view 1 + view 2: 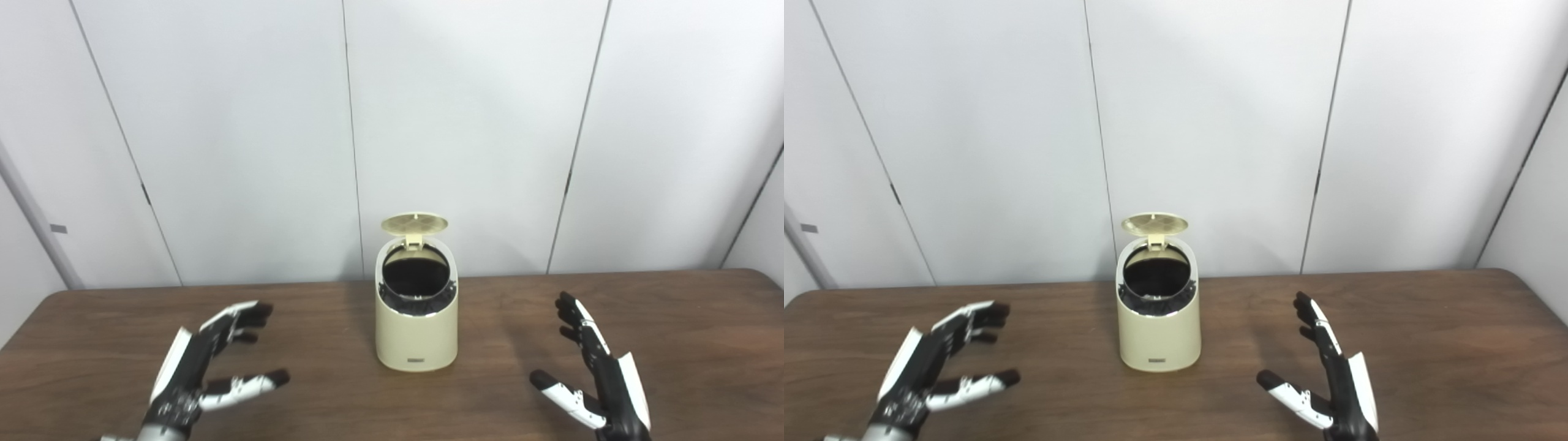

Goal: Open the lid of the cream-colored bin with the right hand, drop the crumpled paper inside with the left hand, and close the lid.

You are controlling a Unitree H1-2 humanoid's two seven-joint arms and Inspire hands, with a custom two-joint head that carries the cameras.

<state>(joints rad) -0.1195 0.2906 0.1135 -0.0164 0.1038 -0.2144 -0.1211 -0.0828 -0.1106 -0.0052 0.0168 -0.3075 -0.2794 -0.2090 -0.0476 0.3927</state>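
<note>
Brown counter [674, 318] carries the bin [416, 337], lid [414, 223] up; left hand [202, 367] and right hand [597, 376] spread, well apart from it.

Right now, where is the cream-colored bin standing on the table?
In both eye views the cream-colored bin stands upright near the middle of the table, towards the far edge by the wall, with its lid raised, between the left hand and right hand.

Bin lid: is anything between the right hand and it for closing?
Nothing visible. The right hand is open, right of the cream-colored plastic bin; only bare brown wooden table lies between. The round cream lid stands open at the back. No crumpled paper is visible.
</note>
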